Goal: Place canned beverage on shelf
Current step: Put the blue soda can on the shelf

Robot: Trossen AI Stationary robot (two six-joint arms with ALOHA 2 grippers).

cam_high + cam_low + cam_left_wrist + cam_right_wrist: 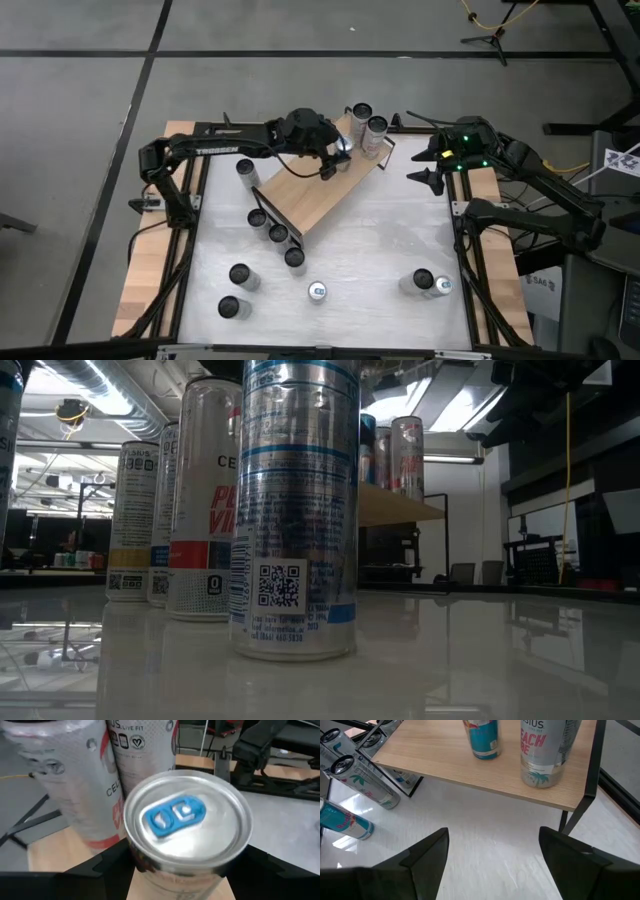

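Silver can [187, 827] clamped in left hand [338, 158] over shelf [315, 190], body hidden | right hand [492, 852] apart, empty

High view: straight down over the whole white table [380, 250]. Low view: level at tabletop height, pressed close against a can [296, 510], facing the room. Left wrist view: tight above a blue-tabbed can top [187, 822]. Right wrist view: angled down at the shelf [445, 762], also seen from above [320, 190].
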